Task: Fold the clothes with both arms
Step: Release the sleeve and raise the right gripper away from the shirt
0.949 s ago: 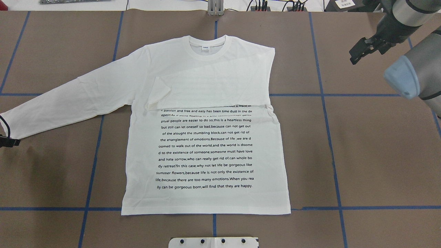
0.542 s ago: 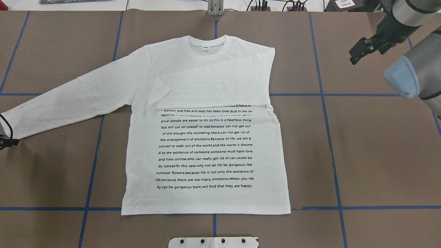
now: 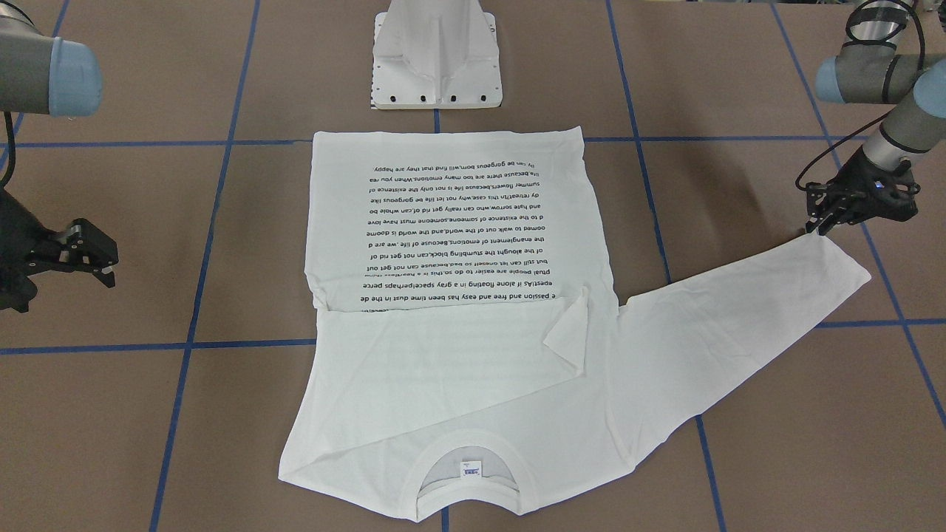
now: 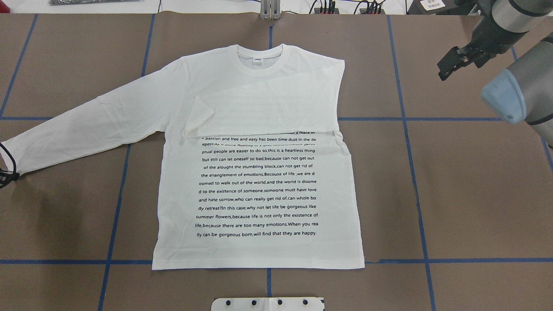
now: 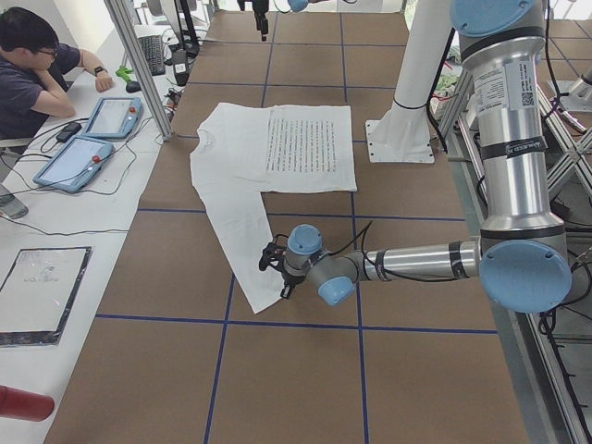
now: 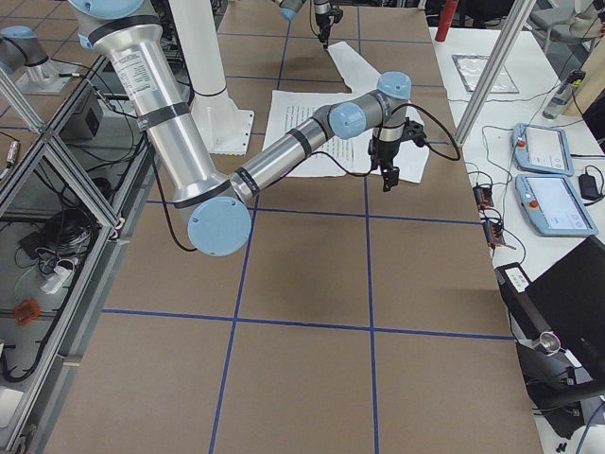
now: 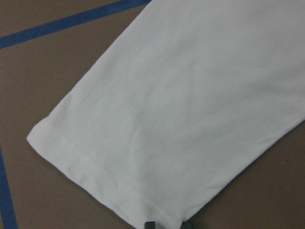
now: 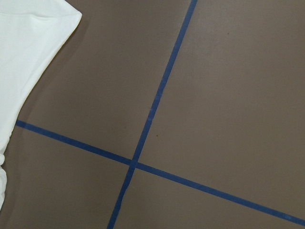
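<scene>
The white long-sleeved T-shirt (image 4: pixel 259 181) lies flat on the brown table, black text up, collar (image 4: pixel 260 58) at the far side. One sleeve is folded across its chest (image 4: pixel 263 110). The other sleeve (image 4: pixel 86 125) stretches out toward my left. My left gripper (image 3: pixel 817 224) sits low at that sleeve's cuff corner, at the overhead view's very edge (image 4: pixel 5 177). In the left wrist view its fingertips (image 7: pixel 150 224) stand slightly apart, closing, at the cuff hem (image 7: pixel 95 167). My right gripper (image 4: pixel 447 65) hangs open and empty above bare table, well right of the shirt (image 3: pixel 458 222).
The white pedestal base (image 3: pixel 436 66) stands just behind the shirt's hem. Blue tape lines (image 4: pixel 414 119) grid the table. In the exterior left view a person (image 5: pixel 37 65) sits at a side desk with two tablets (image 5: pixel 92 129).
The left gripper has come down a little at the cuff. The right gripper has not moved. The shirt has not moved.
</scene>
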Motion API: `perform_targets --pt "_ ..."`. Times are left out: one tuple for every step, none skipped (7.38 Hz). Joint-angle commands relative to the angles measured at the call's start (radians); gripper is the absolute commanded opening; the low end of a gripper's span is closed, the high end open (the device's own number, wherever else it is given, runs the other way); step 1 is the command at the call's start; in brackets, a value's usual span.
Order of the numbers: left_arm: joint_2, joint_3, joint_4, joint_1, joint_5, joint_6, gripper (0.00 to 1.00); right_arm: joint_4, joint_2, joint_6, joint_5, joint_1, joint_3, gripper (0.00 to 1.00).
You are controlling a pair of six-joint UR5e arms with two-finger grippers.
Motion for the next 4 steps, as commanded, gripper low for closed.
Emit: perform_targets --pt "-0.003 -0.004 -0.003 0.000 0.000 0.004 0.00 0.000 0.000 0.000 0.000 -0.001 0.000 1.00" --pt "-0.018 -0.014 -0.005 -0.001 0.000 0.006 0.00 0.000 0.000 0.000 0.000 0.000 0.000 1.00" --pt "-0.046 -0.036 -0.003 -0.003 -0.009 0.010 0.00 0.000 0.000 0.000 0.000 -0.001 0.000 1.00" --pt "-0.079 -0.068 0.009 -0.014 -0.030 0.006 0.00 0.002 0.000 0.002 -0.001 0.000 0.000 1.00"
